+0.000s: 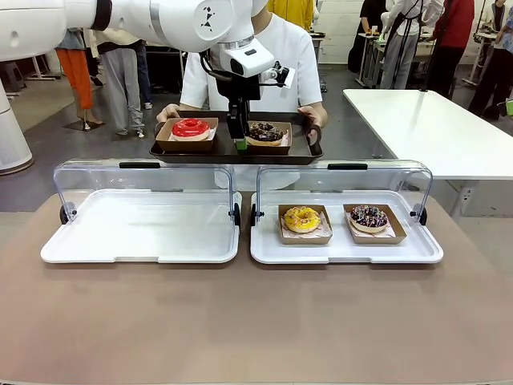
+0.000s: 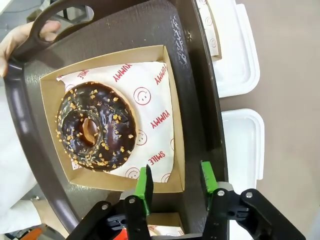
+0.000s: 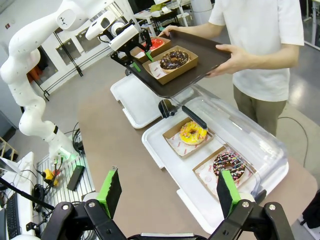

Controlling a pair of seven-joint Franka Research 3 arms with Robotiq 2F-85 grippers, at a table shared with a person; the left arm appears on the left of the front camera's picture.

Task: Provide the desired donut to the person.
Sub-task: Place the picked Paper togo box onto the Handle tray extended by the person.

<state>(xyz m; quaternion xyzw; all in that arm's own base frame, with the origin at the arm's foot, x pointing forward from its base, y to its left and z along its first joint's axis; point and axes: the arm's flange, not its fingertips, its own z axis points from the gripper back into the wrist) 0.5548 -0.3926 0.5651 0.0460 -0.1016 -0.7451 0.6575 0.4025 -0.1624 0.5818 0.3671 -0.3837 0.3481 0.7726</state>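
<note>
I see the choc donut (image 2: 95, 127), dark glaze w/ nut bits, in its cardboard box (image 2: 172, 120) on smiley-print paper, on the dark tray (image 1: 232, 152) the person (image 1: 292, 48) holds at the far side. L gripper (image 2: 175, 182) hangs over the tray, pads parted either side of the box's near wall, not touching it, nothing held. R gripper (image 3: 170, 192) is high over the table, jaws wide, empty. Red donut (image 1: 191, 127) is boxed beside it. The right case (image 1: 345, 245) has a yellow donut (image 1: 302, 218) and a sprinkle donut (image 1: 369, 216); the left case (image 1: 140, 233) has its lid up.
</note>
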